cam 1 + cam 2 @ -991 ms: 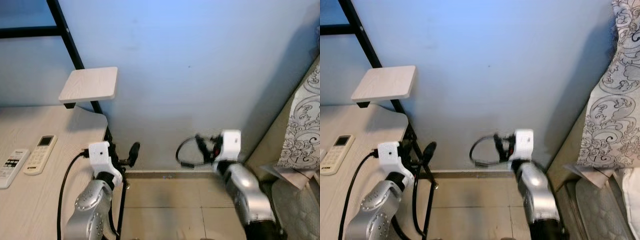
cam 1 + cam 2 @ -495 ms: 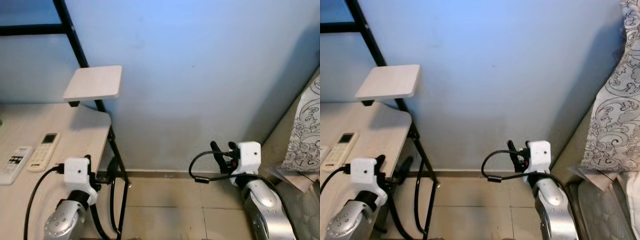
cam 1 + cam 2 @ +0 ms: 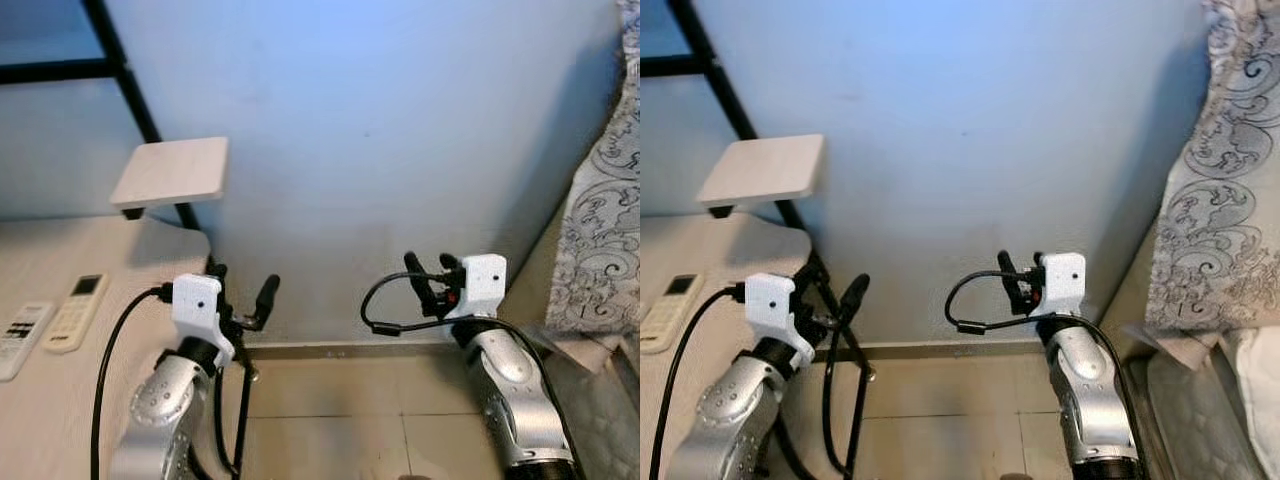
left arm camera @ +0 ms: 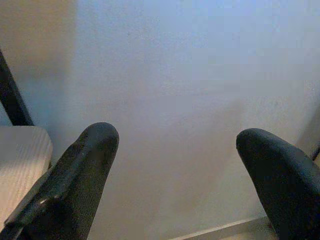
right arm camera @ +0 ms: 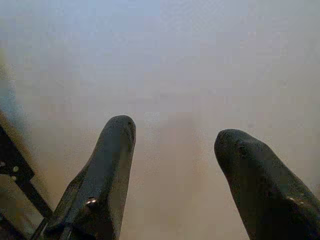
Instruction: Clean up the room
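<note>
A: Nearest?
B: Left gripper point(image 3: 240, 305) and right gripper point(image 3: 428, 283), both spread wide and empty, raised again compared with half a second ago; view swung slightly.

A: Meaning for the cleanup?
B: Nothing picked up yet; probably still walking and searching.

A: Farther, and any writing?
B: Two remote controls point(image 3: 50, 318) on the desk point(image 3: 60, 400) at left; labels too small to read. Beyond, blue wall point(image 3: 380, 130).

Two silver arms carry white wrist blocks, looping black cables and black-fingered claws.
</note>
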You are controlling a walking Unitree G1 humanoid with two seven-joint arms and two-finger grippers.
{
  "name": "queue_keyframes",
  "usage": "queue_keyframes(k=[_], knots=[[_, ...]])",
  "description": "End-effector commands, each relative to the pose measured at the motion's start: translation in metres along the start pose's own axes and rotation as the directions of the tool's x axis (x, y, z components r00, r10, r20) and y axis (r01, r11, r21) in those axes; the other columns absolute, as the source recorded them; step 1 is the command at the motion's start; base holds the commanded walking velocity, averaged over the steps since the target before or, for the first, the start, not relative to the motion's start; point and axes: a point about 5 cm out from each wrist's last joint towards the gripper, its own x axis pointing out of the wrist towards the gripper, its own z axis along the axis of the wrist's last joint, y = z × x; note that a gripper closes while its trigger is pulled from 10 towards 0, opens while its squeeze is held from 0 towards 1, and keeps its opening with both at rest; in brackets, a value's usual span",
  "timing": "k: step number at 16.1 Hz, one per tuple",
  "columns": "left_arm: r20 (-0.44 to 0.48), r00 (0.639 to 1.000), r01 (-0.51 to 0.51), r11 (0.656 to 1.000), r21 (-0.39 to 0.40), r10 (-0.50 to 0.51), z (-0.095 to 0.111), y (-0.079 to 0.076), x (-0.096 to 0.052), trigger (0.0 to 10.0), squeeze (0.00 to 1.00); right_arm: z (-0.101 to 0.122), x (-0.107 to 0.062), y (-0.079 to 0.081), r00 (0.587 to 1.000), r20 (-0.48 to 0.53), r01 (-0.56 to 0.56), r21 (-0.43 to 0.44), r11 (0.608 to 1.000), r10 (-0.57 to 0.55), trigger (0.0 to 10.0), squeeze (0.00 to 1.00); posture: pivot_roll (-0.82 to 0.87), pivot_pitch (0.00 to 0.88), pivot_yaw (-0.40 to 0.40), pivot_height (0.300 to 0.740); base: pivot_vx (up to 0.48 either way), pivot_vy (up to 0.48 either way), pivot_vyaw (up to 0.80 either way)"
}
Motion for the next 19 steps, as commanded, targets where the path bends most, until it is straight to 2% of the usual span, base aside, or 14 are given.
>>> queue_keyframes(k=[1,4,9,10,12,13,14,15,16,17,19], knots=[[-0.008,1.0,0.011,1.0,0.005,-0.011,-0.001,-0.002,0.003,10.0,0.0,0.002,0.003,0.0,1.0,-0.004,-0.008,-0.02,1.0,0.008,10.0,0.0,-0.15,0.0,0.124,0.74,0.0,-0.461,-0.77],[-0.002,1.0,-0.006,1.0,-0.004,0.006,0.0,0.0,0.009,10.0,0.0,-0.004,0.003,0.0,1.0,-0.02,-0.006,-0.028,1.0,0.006,10.0,0.0,-0.15,0.0,0.129,0.74,0.0,-0.134,-0.74],[-0.008,0.999,0.032,0.999,-0.023,-0.032,-0.004,-0.003,0.011,10.0,0.0,-0.007,0.003,0.002,0.999,-0.027,-0.038,-0.036,0.999,0.038,10.0,0.0,-0.15,0.0,0.116,0.74,0.0,0.0,-0.73],[-0.003,0.999,0.036,0.999,-0.022,-0.036,-0.005,-0.003,0.01,10.0,0.0,-0.007,0.002,-0.002,0.999,-0.029,-0.019,-0.04,0.999,0.017,10.0,0.0,-0.15,0.0,0.109,0.74,0.0,0.0,-0.74],[0.005,0.999,0.033,0.998,-0.054,-0.033,-0.009,-0.003,0.012,10.0,0.0,-0.003,0.002,-0.019,0.995,-0.022,0.093,0.019,0.995,-0.093,10.0,0.0,-0.15,0.0,0.094,0.74,0.0,0.0,-0.73],[0.008,1.0,0.018,0.996,-0.092,-0.017,-0.01,-0.002,0.014,10.0,0.0,-0.004,0.003,-0.015,0.998,-0.022,0.057,-0.01,0.998,-0.057,10.0,0.0,-0.15,0.0,0.101,0.74,0.0,0.0,-0.74],[0.016,0.999,-0.028,0.985,-0.172,0.031,-0.013,0.002,0.015,10.0,0.0,-0.003,0.007,-0.008,0.999,-0.031,0.008,-0.045,0.999,-0.009,10.0,0.0,-0.15,0.0,0.096,0.74,0.0,0.0,-0.74],[0.011,0.998,-0.06,0.979,-0.197,0.063,-0.016,0.005,0.013,10.0,0.0,0.0,0.009,-0.004,0.999,-0.029,-0.023,-0.053,0.998,0.022,10.0,0.0,-0.15,0.0,0.085,0.74,0.0,0.0,-0.74],[0.005,0.997,-0.071,0.977,-0.201,0.074,-0.018,0.005,0.012,10.0,0.0,0.001,0.01,-0.002,0.999,-0.032,-0.046,-0.064,0.997,0.044,10.0,0.0,-0.15,0.0,0.085,0.74,0.0,0.0,-0.74],[0.01,0.998,-0.064,0.982,-0.178,0.066,-0.02,-0.003,0.011,10.0,0.0,-0.002,0.011,-0.001,0.994,-0.066,-0.095,-0.073,0.993,0.09,10.0,0.0,-0.14,0.0,0.044,0.74,0.0,0.0,-0.74],[0.016,0.999,-0.047,0.985,-0.167,0.05,-0.019,-0.008,0.013,10.0,0.0,-0.005,0.012,-0.006,0.992,-0.089,-0.099,-0.076,0.992,0.092,10.0,0.0,-0.13,0.0,0.04,0.74,0.0,0.0,-0.73]])
